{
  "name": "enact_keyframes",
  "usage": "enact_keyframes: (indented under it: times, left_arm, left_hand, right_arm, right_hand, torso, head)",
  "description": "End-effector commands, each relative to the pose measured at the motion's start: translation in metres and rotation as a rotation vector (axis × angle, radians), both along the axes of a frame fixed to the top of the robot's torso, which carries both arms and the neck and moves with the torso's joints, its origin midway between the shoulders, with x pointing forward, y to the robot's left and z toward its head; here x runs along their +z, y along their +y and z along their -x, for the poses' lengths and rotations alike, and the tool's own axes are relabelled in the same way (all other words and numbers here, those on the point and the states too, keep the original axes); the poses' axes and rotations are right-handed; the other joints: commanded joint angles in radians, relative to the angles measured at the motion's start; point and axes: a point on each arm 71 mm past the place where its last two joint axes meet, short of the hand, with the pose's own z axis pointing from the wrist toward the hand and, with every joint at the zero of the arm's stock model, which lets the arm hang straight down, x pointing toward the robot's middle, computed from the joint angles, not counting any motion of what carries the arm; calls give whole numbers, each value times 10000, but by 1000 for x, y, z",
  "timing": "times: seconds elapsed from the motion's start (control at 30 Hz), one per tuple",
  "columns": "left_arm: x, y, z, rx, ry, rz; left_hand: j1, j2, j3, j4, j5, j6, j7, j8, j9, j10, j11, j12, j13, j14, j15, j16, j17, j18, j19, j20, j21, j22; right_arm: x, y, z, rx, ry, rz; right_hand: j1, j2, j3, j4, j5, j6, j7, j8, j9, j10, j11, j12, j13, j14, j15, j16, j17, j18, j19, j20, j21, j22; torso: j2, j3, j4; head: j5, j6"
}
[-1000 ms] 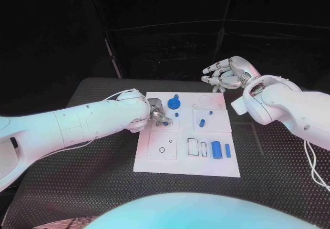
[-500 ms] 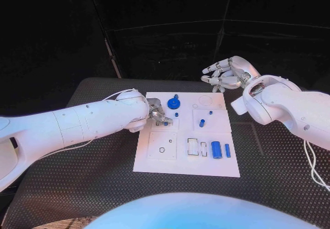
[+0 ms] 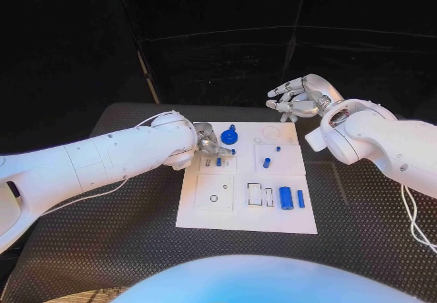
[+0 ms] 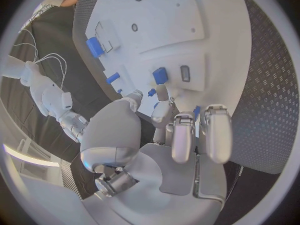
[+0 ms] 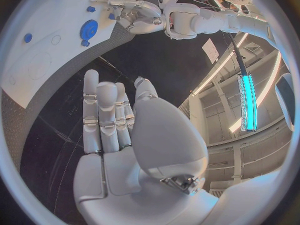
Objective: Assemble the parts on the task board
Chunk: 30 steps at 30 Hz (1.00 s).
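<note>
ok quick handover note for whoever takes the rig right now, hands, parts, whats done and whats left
Left hand: over the task board, near the blue gear; whether it holds a part cannot be told.
Right hand: raised beyond the board's far edge, fingers together, holding nothing.
Parts: large blue cylinder and slim blue bar on the near side, small blue peg mid-board.
Done or left: cannot be judged from here.
</note>
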Motion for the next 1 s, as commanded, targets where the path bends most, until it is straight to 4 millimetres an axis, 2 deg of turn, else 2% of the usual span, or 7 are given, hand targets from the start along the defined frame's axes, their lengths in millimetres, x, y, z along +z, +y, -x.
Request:
enact_keyframes:
  times: [0.03,0.2,0.3,0.5,0.57,0.73,1.0]
  left_arm:
    - [10,2,-2,229,-28,387]
    - [28,10,-8,174,-67,485]
    - [38,17,-14,99,-49,372]
    - [57,30,-42,344,-69,0]
    - [60,32,-50,503,-107,-67]
    - [58,35,-65,754,-49,-370]
    - [47,34,-74,632,523,-1080]
  left_hand:
    - [-51,58,-200,-9,-3,-136,15,-94,-42,-72,40,-51,-55,1055,-57,31,2634,-64,-14,10,-67,789]
    - [272,169,-595,-37,0,-395,149,-376,-225,-285,151,-247,-304,1055,23,31,2634,7,-206,74,-315,505]
    - [555,252,-813,-33,0,-605,273,-671,-448,-430,254,-370,-462,1055,104,31,2634,42,-311,142,-454,360]
    - [1039,434,-1303,-29,1,-747,482,-1244,-978,-742,438,-628,-783,1055,264,31,2634,94,-453,299,-659,173]
    - [1190,484,-1450,-30,-1,-838,562,-1462,-1174,-865,513,-736,-925,1055,326,31,2634,119,-521,353,-751,81]
    - [1409,549,-1696,-33,0,-781,624,-1678,-1434,-975,575,-786,-1020,1055,393,31,2634,154,-614,428,-874,-29]
    - [1688,697,-2051,-29,-2,-631,683,-2032,-1853,-1046,630,-752,-1043,1055,448,31,2634,164,-637,496,-917,-27]
  right_arm:
    - [1,1,0,89,-123,-38]
    - [1,1,-1,75,-112,-32]
    - [0,0,-1,61,-105,-24]
    - [0,0,-2,52,-88,-16]
    - [0,0,-2,63,-79,-15]
    - [0,1,-2,81,-61,-12]
    - [-1,3,-2,146,-40,-22]
  right_hand:
    - [-90,-3,-19,58,45,-77,23,62,-5,-52,13,29,-10,-58,-20,-43,16,121,73,5,-39,-14]
    - [-90,-3,-19,58,45,-77,23,62,-5,-52,13,29,-10,-58,-20,-43,16,121,73,5,-39,-14]
    - [-90,-3,-19,58,45,-77,23,62,-5,-52,13,29,-10,-58,-20,-43,16,121,73,5,-39,-14]
    - [-112,-1,-23,73,44,-81,24,63,-5,-52,14,36,-12,-55,-18,-40,26,121,75,6,-45,-17]
    - [-112,-1,-23,73,44,-81,24,63,-5,-52,14,36,-12,-55,-18,-40,26,121,75,6,-45,-17]
    - [-112,-1,-23,73,44,-81,24,63,-5,-52,14,36,-12,-55,-18,-40,26,121,75,6,-45,-17]
    - [-112,1,-21,74,45,-82,23,64,-5,-50,13,40,-13,-50,-18,-26,46,122,77,6,-47,-19]
  torso:
    - [-13,11,6]
    - [0,13,8]
    - [0,9,5]
    - [8,16,-14]
    - [26,11,-29]
    - [49,5,-59]
    - [108,-18,-63]
  head:
    - [-7,1]
    - [-34,1]
    - [-44,1]
    - [-55,1]
    - [-64,1]
    - [-12,1]
    - [13,1]
